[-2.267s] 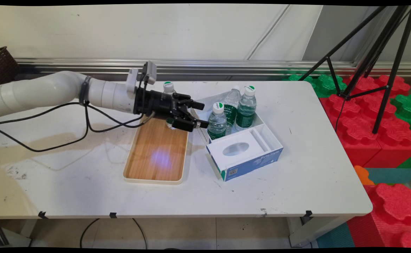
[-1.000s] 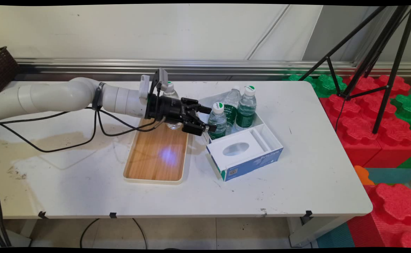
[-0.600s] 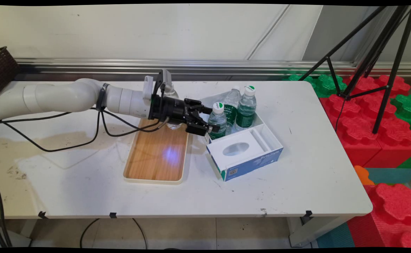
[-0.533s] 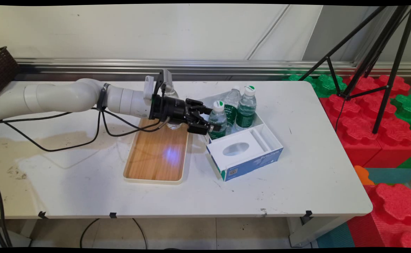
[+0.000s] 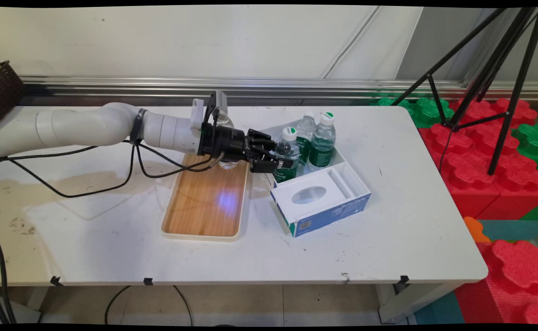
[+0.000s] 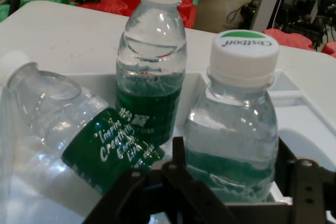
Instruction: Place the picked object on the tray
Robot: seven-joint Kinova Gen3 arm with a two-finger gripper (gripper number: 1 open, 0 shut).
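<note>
From the camera above the near side, my black two-finger pincer point(image 5: 281, 161) reaches level across the white bench point(image 5: 411, 230) from the left and is clamped on the nearest clear water bottle with a green label and white cap point(image 5: 287, 154), one finger on each side of its labelled body. A second ago those fingers stood spread just short of it; since then they have drawn in, and the bottle now sits a little higher and leans slightly, so I judge it is lifting out of the open white and blue cardboard box point(image 5: 337, 202). Two more bottles of the same kind remain in the far part of that box: a tilted one point(image 5: 303, 138) and an upright one point(image 5: 323, 142). To the left of the box lies the cream-rimmed wooden tray point(image 5: 204, 202), and another bottle point(image 5: 225, 140) stands at its far end, mostly hidden behind my wrist. Along my hand, the gripped bottle point(image 6: 236, 124) fills the right of the picture, upright, its green-ringed cap towards me, with my fingers point(image 6: 304, 187) close on both sides of its base. Behind it stands the upright bottle point(image 6: 152, 72), and to the left the leaning bottle point(image 6: 79, 129) rests slanted against it, their labels touching.
</note>
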